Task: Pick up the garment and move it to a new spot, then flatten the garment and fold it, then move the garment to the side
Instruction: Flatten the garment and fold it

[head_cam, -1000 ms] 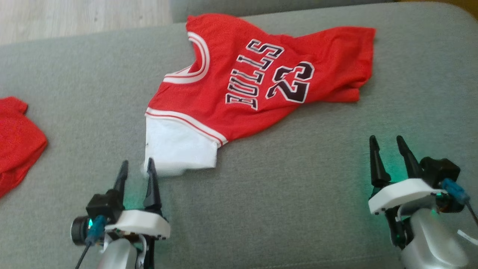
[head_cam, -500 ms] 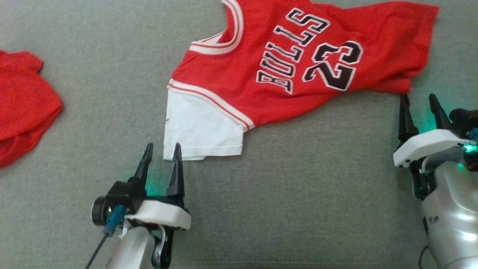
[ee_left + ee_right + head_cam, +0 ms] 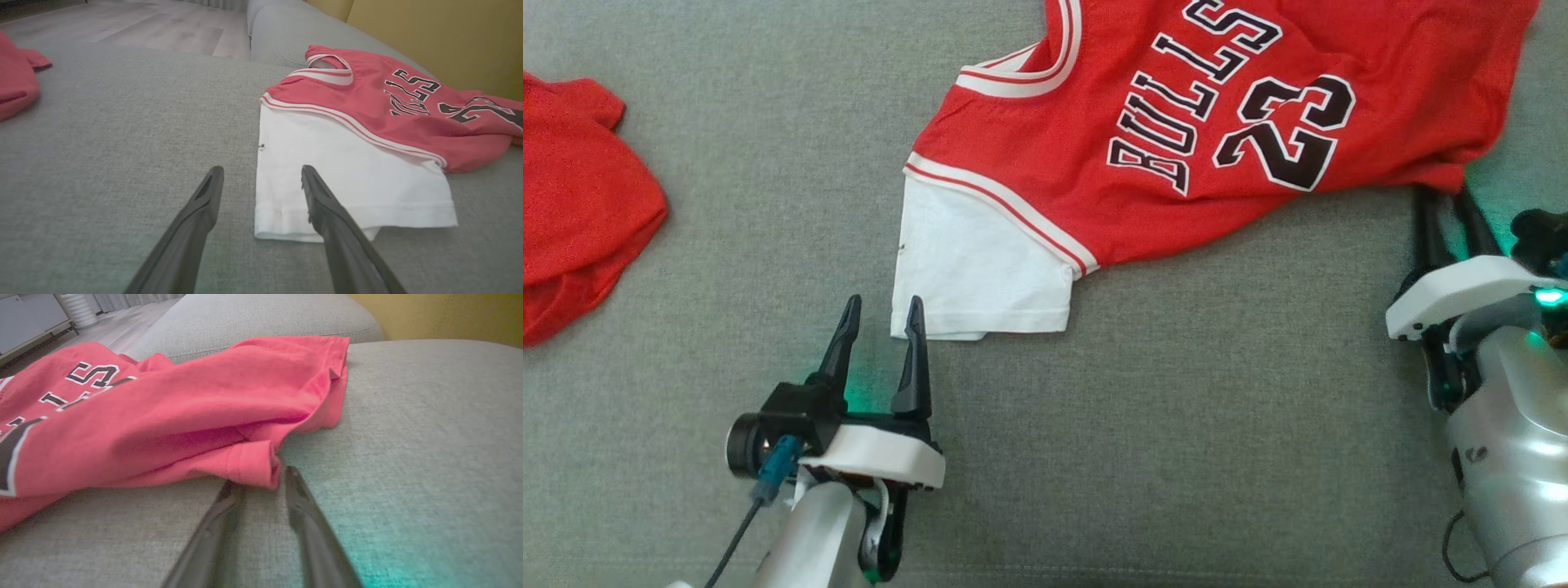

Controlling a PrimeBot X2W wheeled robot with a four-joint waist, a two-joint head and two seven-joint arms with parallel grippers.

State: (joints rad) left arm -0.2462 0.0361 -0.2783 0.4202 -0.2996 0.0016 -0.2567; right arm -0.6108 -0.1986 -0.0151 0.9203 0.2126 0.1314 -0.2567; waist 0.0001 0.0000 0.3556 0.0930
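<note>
The garment [image 3: 1176, 122] is a red "BULLS 23" jersey with a white sleeve [image 3: 980, 269], spread rumpled across a grey sofa cushion [image 3: 1176, 425]. My left gripper [image 3: 884, 304] stands open on the cushion, its right finger lying over the sleeve's near corner. In the left wrist view the left gripper [image 3: 261, 169] straddles the left edge of the white sleeve [image 3: 339, 179]. My right gripper [image 3: 1441, 196] reaches the jersey's near right hem corner. In the right wrist view the right gripper [image 3: 261, 477] has narrowed jaws, and the folded hem of the garment [image 3: 163, 412] sits between the fingertips.
Another red cloth [image 3: 580, 220] lies bunched at the cushion's left. In the left wrist view, wooden floor [image 3: 143, 24] lies beyond the cushion's far edge and a yellow backrest [image 3: 429, 32] rises behind the jersey. A second cushion [image 3: 265, 314] lies beyond the jersey.
The head camera has tilted down, shifting the whole picture. My right gripper has reached the hem corner and its jaws have narrowed. My left gripper has opened wider at the sleeve corner.
</note>
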